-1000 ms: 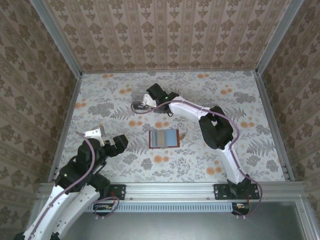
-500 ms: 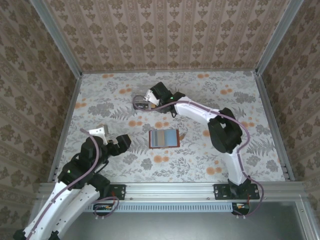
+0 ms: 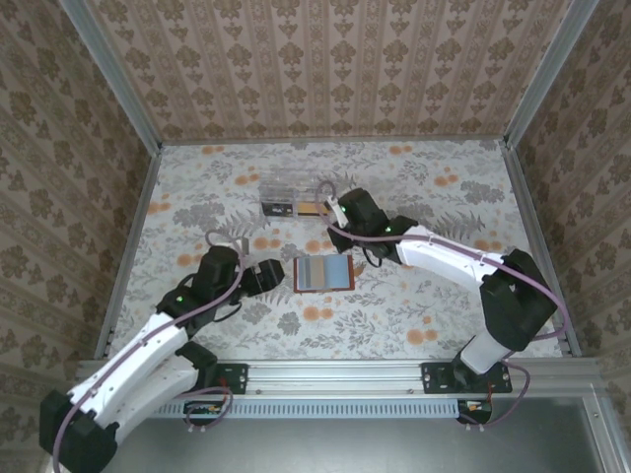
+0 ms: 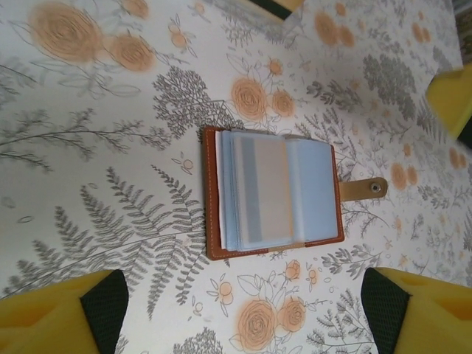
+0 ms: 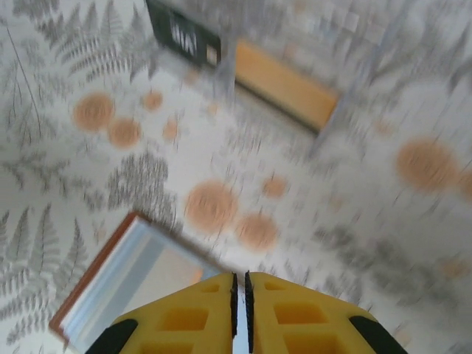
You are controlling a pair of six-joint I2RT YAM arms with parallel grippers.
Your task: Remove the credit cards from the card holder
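The card holder lies open on the flowered table, rust-brown rim round blue-grey sleeves, its strap pointing right. A beige card with a grey stripe shows through the sleeves. My left gripper is open, just short of the holder's near edge, nothing between its fingers; from above, the left gripper sits at the holder's left side. My right gripper is shut, blurred, above the table between the holder's corner and the clear box. From above, the right gripper is behind the holder.
A clear plastic box stands at the back, holding a dark card and an orange-brown card. Metal rails and patterned walls close in the table on three sides.
My right arm has drawn back from the clear box towards the card holder, its jaws narrowing. My left arm has swung right, up to the holder, jaws slightly less wide.
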